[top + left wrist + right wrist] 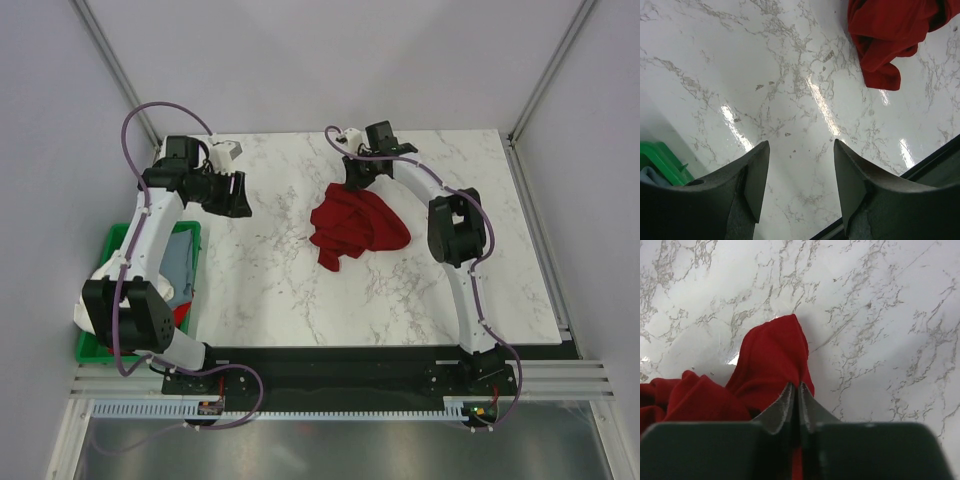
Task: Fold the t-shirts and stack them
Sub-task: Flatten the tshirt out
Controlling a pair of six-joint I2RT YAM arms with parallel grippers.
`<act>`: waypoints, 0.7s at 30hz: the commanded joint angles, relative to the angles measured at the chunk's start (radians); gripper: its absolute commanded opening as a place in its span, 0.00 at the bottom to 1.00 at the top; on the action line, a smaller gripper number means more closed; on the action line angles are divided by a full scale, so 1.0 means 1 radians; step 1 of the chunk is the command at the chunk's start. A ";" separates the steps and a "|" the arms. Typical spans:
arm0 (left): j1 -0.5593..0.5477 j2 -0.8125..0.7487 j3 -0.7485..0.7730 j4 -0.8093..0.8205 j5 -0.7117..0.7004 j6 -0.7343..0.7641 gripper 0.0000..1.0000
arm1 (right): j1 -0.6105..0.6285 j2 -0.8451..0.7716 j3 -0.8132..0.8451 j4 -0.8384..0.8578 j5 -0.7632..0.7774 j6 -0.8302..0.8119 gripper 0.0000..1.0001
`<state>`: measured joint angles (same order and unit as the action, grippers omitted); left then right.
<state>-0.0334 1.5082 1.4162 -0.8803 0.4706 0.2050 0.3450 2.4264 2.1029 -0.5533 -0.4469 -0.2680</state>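
A dark red t-shirt [356,226] lies crumpled in a heap at the middle of the marble table. My right gripper [357,178] is at its far edge, shut on a pinch of the red cloth [771,360], which rises in a peak from the fingertips [795,386]. My left gripper [237,197] is open and empty above bare table at the far left, well clear of the shirt. In the left wrist view the shirt [890,35] shows at the top right, beyond the spread fingers [757,175].
A green plastic bin [83,347] stands on the table's left end with pale blue-grey and red cloth inside; its corner shows in the left wrist view [662,160]. The table's dark front edge [935,160] runs near the left gripper's view.
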 commanded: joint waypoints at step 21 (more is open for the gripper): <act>0.013 0.133 0.167 0.101 0.057 -0.108 0.61 | 0.209 -0.811 -0.092 0.003 0.246 -0.376 0.00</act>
<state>-0.0273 1.6283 1.5410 -0.8246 0.5007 0.1478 0.5800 1.6859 2.0777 -0.5556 -0.2848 -0.6186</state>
